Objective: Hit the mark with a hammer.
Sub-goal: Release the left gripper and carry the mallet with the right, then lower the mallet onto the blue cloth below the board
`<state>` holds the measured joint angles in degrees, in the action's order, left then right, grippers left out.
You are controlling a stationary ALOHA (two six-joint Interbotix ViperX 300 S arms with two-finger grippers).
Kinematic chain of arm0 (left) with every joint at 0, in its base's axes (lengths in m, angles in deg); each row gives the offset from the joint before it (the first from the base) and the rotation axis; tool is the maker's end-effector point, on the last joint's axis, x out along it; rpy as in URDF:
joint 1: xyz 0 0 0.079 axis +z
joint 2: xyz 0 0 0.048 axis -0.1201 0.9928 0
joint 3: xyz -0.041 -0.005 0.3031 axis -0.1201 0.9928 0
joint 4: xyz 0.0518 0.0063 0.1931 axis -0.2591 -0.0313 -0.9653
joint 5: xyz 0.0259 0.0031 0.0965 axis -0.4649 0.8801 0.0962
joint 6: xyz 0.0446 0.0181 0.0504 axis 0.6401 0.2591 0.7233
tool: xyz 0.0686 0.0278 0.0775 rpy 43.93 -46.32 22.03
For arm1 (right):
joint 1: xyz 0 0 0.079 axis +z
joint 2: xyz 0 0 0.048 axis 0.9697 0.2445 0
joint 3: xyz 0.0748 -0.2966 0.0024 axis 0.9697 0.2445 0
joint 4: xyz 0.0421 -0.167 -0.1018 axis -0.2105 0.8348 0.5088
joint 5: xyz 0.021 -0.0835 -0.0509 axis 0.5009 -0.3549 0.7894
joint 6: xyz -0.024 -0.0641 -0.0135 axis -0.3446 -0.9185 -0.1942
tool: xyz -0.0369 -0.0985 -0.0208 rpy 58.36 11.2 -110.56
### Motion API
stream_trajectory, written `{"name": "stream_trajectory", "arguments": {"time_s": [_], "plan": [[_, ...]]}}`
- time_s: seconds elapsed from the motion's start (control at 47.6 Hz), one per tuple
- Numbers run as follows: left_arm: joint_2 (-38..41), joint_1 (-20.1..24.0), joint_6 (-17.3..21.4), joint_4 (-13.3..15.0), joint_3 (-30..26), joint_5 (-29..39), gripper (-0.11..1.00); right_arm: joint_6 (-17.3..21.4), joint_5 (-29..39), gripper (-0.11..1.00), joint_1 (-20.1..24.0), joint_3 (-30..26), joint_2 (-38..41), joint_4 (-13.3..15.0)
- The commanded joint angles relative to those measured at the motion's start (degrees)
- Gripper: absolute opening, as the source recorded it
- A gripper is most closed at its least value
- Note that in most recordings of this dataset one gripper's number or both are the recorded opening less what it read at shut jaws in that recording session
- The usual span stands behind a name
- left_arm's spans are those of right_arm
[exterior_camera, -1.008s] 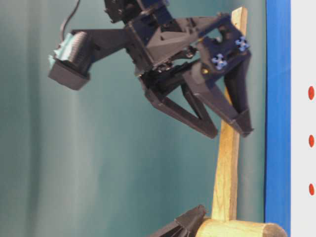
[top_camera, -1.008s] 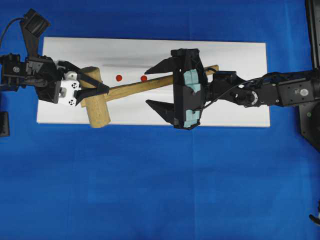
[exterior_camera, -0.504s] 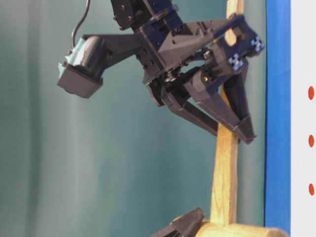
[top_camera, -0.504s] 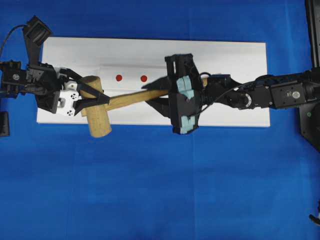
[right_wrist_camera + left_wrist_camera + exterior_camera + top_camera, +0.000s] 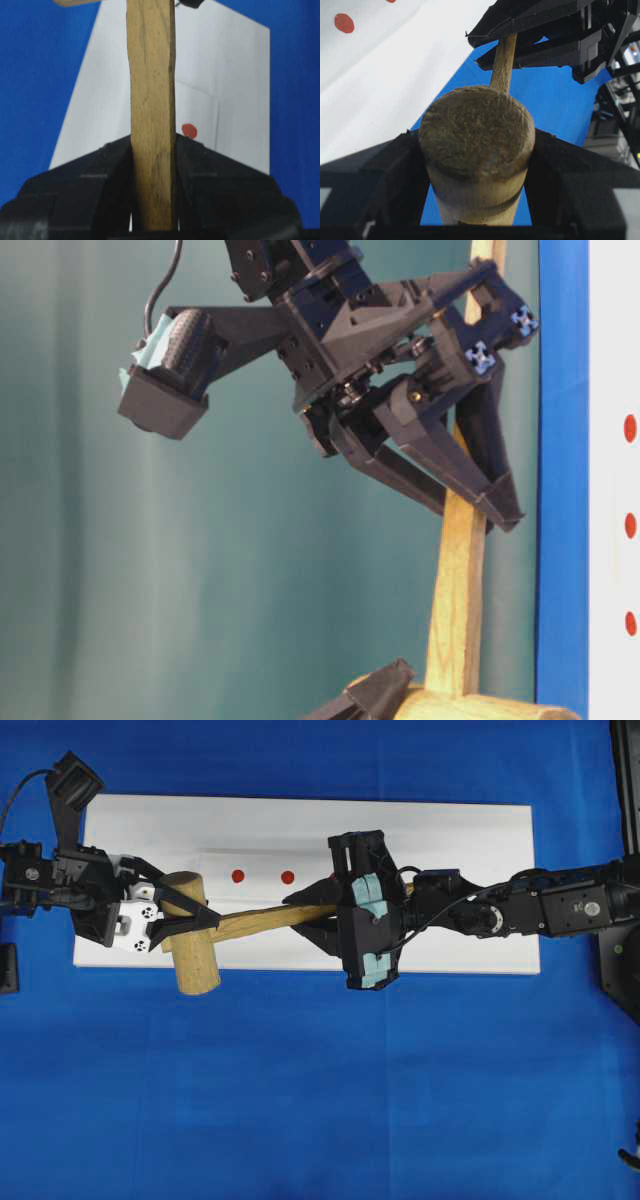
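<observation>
Wooden hammer (image 5: 200, 935): one; left gripper (image 5: 185, 915) clamps head, right gripper (image 5: 152, 165) clamps handle; two red marks (image 5: 238, 876).

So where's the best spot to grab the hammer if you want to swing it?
Probably the long flat handle, from the two flat sides. The hammer has a thick round head, too wide for a snug pinch, while the slim handle fits between fingers. The right gripper is shut on the handle; the left gripper holds the head.
</observation>
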<state>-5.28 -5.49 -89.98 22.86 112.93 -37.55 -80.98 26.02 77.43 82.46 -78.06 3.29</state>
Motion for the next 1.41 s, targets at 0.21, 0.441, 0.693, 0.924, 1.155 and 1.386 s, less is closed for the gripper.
{"name": "stream_trajectory", "arguments": {"time_s": [0.21,0.441,0.693,0.924,1.155,1.386], "plan": [[-0.97,0.18,0.53,-0.18,-1.76,-1.14,0.64,0.26,-0.09,0.08,-0.35,-0.97,-1.23,-0.7],[-2.37,0.18,1.76,-0.18,-0.97,-0.44,0.89,0.53,-0.09,0.08,-0.44,1.32,-4.39,-2.64],[-7.65,0.35,2.02,-0.26,2.37,1.67,0.88,0.7,-0.44,0.08,-0.26,7.47,-10.63,-4.75],[-15.82,0.79,5.19,-0.26,6.24,3.78,0.88,0.7,-0.7,0.08,-0.26,13.1,-16.26,-7.03],[-22.15,1.93,10.55,-0.35,8.17,10.55,0.88,0.7,-0.88,0.08,-0.26,15.56,-18.9,-10.02],[-22.24,2.81,16.26,-0.44,8.17,11.43,0.88,0.88,-1.05,0.08,-0.26,15.29,-18.9,-11.25]]}}
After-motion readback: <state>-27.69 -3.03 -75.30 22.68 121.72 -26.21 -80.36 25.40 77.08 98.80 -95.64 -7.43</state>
